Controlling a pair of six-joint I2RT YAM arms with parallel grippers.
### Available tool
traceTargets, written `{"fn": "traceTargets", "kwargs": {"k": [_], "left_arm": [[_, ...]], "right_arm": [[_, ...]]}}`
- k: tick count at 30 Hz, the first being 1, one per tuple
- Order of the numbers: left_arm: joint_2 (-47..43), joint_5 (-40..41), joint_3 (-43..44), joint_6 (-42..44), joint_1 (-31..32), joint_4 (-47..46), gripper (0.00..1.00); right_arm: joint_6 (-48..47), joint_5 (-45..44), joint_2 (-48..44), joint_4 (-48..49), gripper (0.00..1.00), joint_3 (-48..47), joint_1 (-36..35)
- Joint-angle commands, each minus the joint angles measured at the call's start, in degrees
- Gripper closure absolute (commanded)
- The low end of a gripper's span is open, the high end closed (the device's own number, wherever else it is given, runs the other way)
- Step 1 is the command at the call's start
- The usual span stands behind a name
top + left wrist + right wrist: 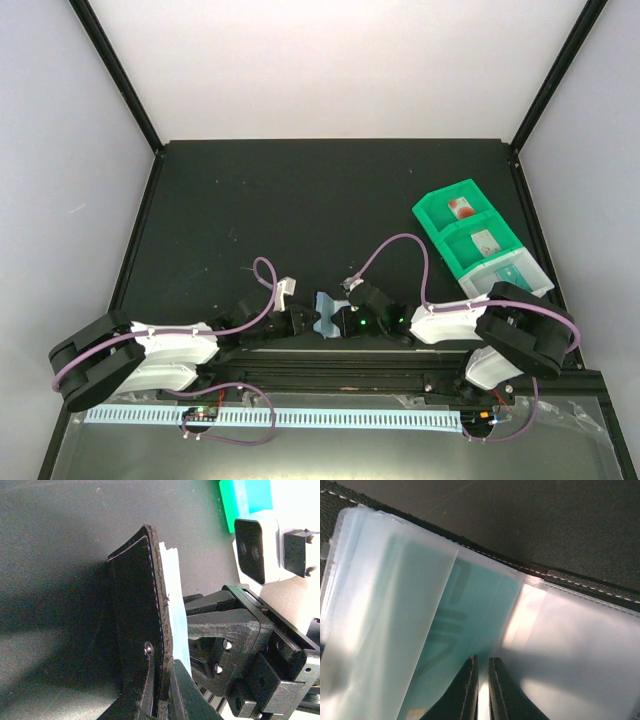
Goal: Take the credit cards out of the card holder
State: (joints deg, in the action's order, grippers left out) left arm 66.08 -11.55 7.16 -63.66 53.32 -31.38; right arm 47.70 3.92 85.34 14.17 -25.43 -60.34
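Observation:
The card holder [325, 305] is held up between my two grippers near the table's front middle. In the left wrist view its black cover [135, 620] stands edge-on, with pale sleeves [172, 590] behind it. My left gripper [167, 700] is shut on that cover's lower edge. In the right wrist view the clear sleeves [385, 605] fan open and a teal credit card [465, 615] lies inside one. My right gripper [481, 680] has its fingers almost together, pinching at that card's edge through the sleeve. From above, the left gripper [300, 322] and right gripper [343, 322] face each other.
A green compartment tray [432, 213] stands at the right. Cards lie in its compartments, one at the far end [461, 208] and one in the middle [486, 240]. The right arm's body [235, 635] sits to the right of the wallet. Black frame posts rise at the back corners.

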Motion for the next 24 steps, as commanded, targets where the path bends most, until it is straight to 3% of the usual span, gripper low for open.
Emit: {"fn": "traceTargets", "kwargs": {"k": [1, 12, 17, 24], "left_arm": [[0.24, -0.09, 1.66, 0.87, 0.64, -0.96, 0.97], [5.29, -0.32, 5.53, 2.93, 1.64, 2.53, 0.85], [4.69, 1.13, 6.29, 3.35, 2.03, 5.27, 0.98], [0.67, 4.92, 6.85, 3.97, 2.57, 11.31, 0.98]], "right_arm": [[0.32, 0.67, 1.33, 3.06, 0.89, 0.09, 0.08], [0.96, 0.11, 1.41, 2.93, 0.89, 0.56, 0.04], [1.14, -0.06, 1.17, 2.96, 0.89, 0.73, 0.04], [0.85, -0.83, -2.35, 1.79, 0.83, 1.55, 0.04]]}}
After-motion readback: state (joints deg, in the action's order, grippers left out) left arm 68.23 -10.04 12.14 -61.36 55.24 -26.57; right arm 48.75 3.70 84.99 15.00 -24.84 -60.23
